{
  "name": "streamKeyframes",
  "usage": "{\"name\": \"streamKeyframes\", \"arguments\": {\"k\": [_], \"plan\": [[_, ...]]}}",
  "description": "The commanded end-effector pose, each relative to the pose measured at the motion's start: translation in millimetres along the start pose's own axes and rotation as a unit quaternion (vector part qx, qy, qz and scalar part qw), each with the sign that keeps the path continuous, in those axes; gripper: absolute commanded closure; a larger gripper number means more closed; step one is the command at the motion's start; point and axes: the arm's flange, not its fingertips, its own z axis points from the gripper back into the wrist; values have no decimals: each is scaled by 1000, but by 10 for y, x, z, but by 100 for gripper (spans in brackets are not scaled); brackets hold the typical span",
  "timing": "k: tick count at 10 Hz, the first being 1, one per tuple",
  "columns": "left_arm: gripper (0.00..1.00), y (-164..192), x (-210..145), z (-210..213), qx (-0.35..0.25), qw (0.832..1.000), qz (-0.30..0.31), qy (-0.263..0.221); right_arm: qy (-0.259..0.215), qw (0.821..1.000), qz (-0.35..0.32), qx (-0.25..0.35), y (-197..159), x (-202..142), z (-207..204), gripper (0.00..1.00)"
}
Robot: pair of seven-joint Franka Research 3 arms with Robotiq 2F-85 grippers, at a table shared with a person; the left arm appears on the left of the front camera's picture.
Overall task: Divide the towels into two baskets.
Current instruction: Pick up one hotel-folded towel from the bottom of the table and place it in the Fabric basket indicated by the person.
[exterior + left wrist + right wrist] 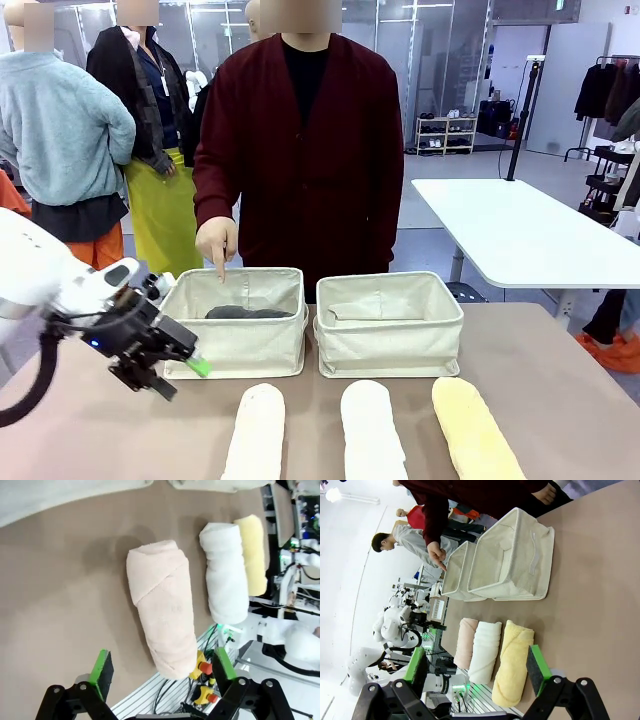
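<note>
Two cream canvas baskets stand side by side, the left basket [235, 345] and the right basket [390, 350]. The dark grey towel [248, 313] lies inside the left one. In front of them lie the cream towel [255, 430], the white towel [372, 430] and the pale yellow towel [475, 430]. My left gripper [180, 378] hovers open, left of the cream towel [162, 607] and above the table. My right gripper [477, 664] is open and holds nothing, well back from the pale yellow towel [512, 665].
A person in a dark red cardigan stands behind the baskets, and a hand [218, 245] points down into the left basket. The brown table [560, 380] has bare room on the right. A white table [520, 230] stands behind.
</note>
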Motion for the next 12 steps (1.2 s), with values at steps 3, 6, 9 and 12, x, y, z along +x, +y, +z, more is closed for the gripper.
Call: {"name": "streamKeyframes", "arguments": {"k": [3,6,9,12], "plan": [[0,73,-1214,-713,25,999,24,-23,1,1000,4,2,24,-20,23,0],[0,33,-1390,-828,20,999,12,-24,1,1000,4,2,24,-20,23,0],[0,39,-1454,-875,23,1000,12,-13,1,1000,4,2,24,-20,23,0],[100,7,-1495,-875,27,1000,1,-15,1,1000,4,2,24,-20,23,0]]}}
